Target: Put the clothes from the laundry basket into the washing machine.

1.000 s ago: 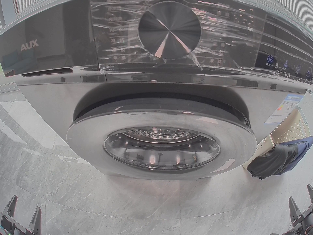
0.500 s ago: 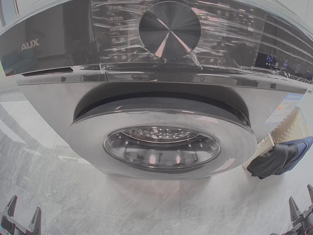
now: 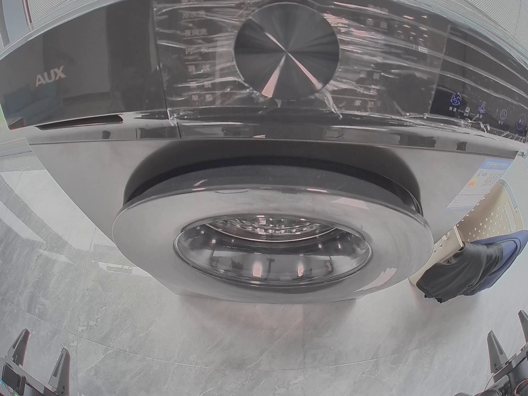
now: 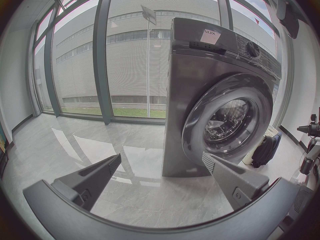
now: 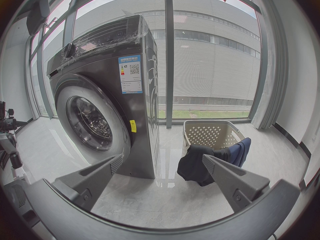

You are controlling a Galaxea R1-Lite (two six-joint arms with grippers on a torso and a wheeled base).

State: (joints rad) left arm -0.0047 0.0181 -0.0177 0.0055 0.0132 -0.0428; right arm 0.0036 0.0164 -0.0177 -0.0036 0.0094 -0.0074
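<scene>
The washing machine stands on the pale tiled floor straight ahead of me, between my two grippers and farther out than both. From my left gripper it lies ahead and towards my right. From my right gripper it lies ahead and towards my left. Its round door is closed against the front, and the steel drum shows through the glass.

The laundry basket, beige with star-shaped holes, sits on the floor just beside the machine's right flank. It is ahead of my right gripper and well apart from it, and much farther from my left one.

A black garment hangs over the basket's near rim and down its outer wall. That makes it the piece of clothing closest to my right gripper. A blue garment hangs over the same rim, touching the black one on the side away from the machine.

Above the door, a round dial sits on the control panel under wrinkled plastic film.

Both my grippers are in the air, well above the floor, fingers spread wide with nothing between them.
</scene>
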